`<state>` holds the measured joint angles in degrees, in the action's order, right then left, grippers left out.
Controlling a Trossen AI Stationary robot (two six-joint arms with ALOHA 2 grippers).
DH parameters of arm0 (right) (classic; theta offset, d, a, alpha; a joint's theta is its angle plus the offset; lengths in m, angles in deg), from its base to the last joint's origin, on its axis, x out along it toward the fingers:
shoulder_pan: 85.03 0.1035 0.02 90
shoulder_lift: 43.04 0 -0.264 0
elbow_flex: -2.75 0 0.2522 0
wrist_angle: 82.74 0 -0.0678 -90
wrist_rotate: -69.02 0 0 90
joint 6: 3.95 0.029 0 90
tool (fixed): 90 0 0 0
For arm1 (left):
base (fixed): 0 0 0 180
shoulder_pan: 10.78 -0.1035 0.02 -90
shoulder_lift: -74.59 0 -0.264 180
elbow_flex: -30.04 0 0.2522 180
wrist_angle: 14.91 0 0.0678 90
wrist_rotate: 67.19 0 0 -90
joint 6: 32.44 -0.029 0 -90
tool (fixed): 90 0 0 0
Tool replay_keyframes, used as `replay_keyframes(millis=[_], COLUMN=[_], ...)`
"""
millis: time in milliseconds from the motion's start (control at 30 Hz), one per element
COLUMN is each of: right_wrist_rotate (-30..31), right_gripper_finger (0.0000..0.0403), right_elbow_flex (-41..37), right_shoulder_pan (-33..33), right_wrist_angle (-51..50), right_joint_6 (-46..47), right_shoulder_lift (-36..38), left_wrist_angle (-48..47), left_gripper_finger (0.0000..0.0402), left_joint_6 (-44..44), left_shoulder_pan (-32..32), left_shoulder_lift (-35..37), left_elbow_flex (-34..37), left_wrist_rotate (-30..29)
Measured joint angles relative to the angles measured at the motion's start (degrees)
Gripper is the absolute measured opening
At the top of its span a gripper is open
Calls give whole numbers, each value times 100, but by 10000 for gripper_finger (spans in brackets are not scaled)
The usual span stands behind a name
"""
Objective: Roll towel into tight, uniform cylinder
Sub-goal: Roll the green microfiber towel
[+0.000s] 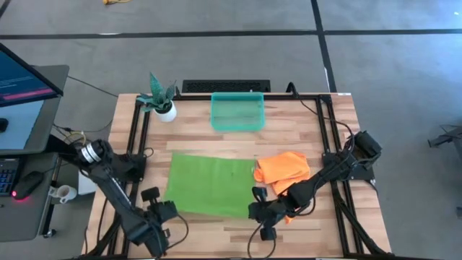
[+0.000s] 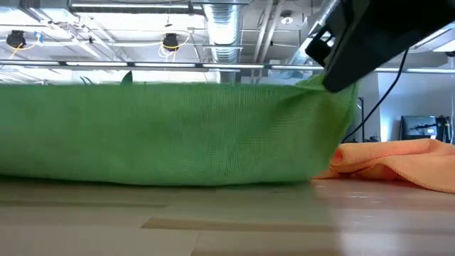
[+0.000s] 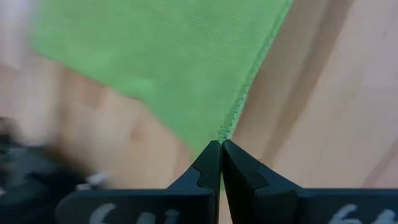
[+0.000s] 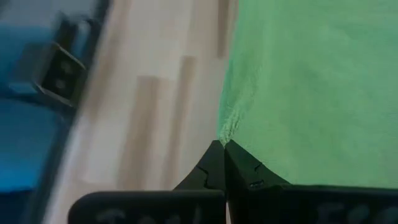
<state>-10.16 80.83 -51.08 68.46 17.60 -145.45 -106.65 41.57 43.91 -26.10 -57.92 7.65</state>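
Observation:
A green towel point(image 1: 209, 184) lies spread on the wooden table, its far part flat. In the low view its near edge point(image 2: 178, 131) stands up like a wall. My left gripper point(image 1: 166, 209) is shut at the towel's near left corner, and my right gripper point(image 1: 255, 211) is shut at its near right corner. In the low view only the right gripper point(image 2: 341, 71) shows, at the raised corner. My left gripper pinches the towel's near left corner point(image 3: 225, 132) between its two fingertips, slanting down from the near side. The cloth spreads away from the tips. One layer or several, I cannot tell. My right gripper pinches the towel's near right corner point(image 4: 226, 133) between its two fingertips, slanting down from the near right. The corner point(image 2: 328, 89) is raised off the table, and the towel's lower part rests on the wood.
A crumpled orange cloth point(image 1: 283, 170) lies right beside the towel's right edge, close to my right arm. A teal tray point(image 1: 237, 110) and a small potted plant point(image 1: 162, 102) stand at the far side. Bare wood runs along the near edge point(image 2: 227, 220).

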Motion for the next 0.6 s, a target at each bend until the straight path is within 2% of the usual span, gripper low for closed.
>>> replay_keyframes(millis=[133, 200, 600], right_wrist_rotate=[180, 281, 527], right_gripper_finger=[10, 10, 10], right_elbow_flex=[153, 164, 161], right_shoulder_pan=[-148, -262, -1044], right_wrist_angle=[-621, -851, -1225], right_joint_6=[-186, -178, 119], right_shoulder_lift=[14, 20, 17], left_wrist_angle=[-1254, -1200, -1202], left_gripper_finger=[0, 0, 0], left_joint_6=[687, 738, 813], left_shoulder_pan=[7, -67, -918], left_shoulder_lift=[-5, 35, -165], left_elbow_flex=[-265, -252, 340], left_wrist_rotate=[-821, -1113, -1374])
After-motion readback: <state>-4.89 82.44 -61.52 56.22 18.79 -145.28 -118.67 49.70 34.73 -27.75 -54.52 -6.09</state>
